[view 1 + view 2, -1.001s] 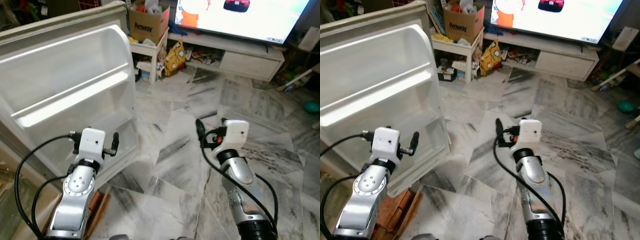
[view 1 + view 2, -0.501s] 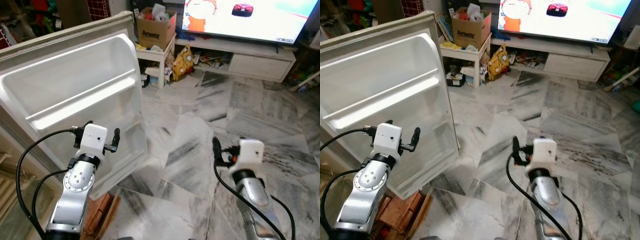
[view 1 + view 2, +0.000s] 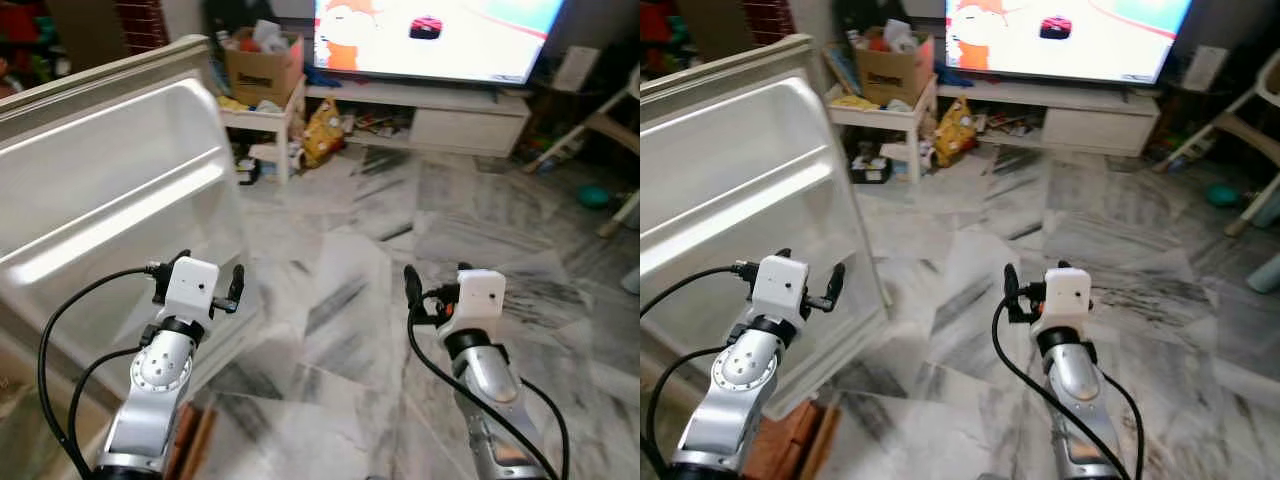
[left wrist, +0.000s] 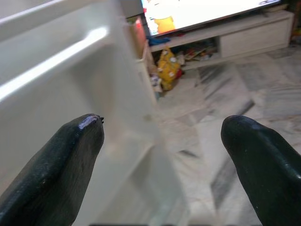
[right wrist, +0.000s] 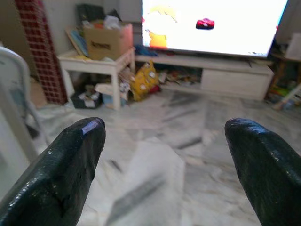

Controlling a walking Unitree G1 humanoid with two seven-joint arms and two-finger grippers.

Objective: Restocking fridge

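On the robot's left stands the open white plastic fridge door (image 3: 110, 200), its inner liner facing the camera, moulded shelf rails bare.

Left gripper (image 4: 162, 141): raised just in front of the door's lower edge; jaws spread wide, nothing between them.

Right gripper (image 5: 164, 136): raised over the grey-veined white marble tile floor (image 3: 400, 230), well apart from the door; jaws spread wide, nothing held.

Far side of room: large lit television screen (image 3: 1060, 35) above a long low white TV cabinet (image 3: 1080, 115).

Beside the cabinet: small white side counter (image 3: 885, 110) carrying a brown cardboard box (image 3: 890, 62) stuffed with items; clutter on the floor beneath it; yellow printed bag (image 3: 953, 128) on the floor leaning at its side.
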